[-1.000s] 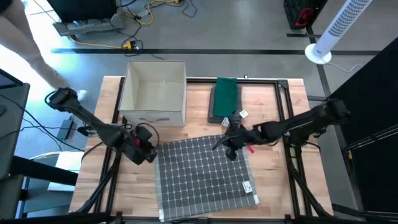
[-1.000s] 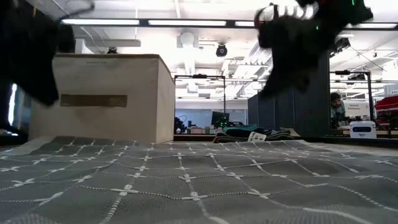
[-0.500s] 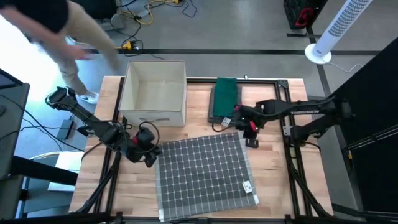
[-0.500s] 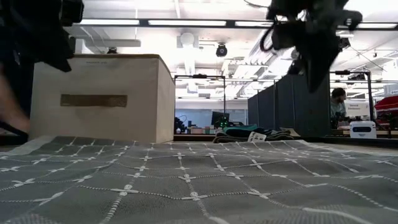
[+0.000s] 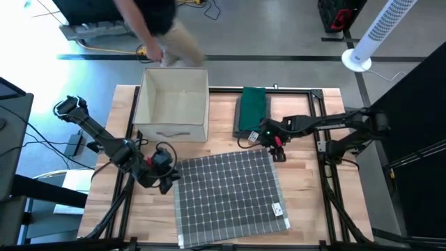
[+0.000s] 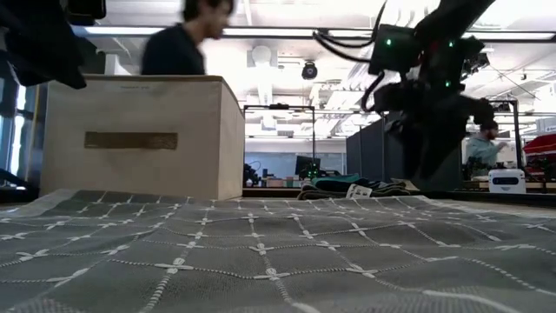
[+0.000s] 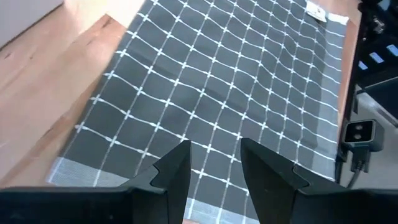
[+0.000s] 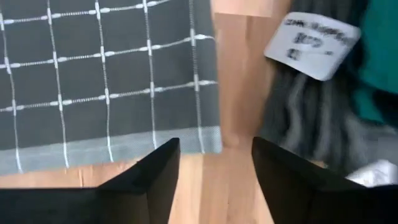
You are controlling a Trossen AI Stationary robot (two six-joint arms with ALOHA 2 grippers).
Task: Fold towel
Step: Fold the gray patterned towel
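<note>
one grey checked towel (image 5: 228, 193) lies flat on the near middle of the table (image 5: 303, 202), one white tag at its near right corner; behind it stand one open box (image 5: 173, 104) and one folded green cloth (image 5: 252, 109). left gripper (image 5: 169, 178) sits just off the towel's left edge, fingers (image 7: 173, 171) spread, holding nothing; right gripper (image 5: 273, 139) hangs over the far right corner, fingers (image 8: 155, 171) spread and empty. one person (image 6: 187, 39) passes behind the box, one more (image 6: 483, 143) far right.
</note>
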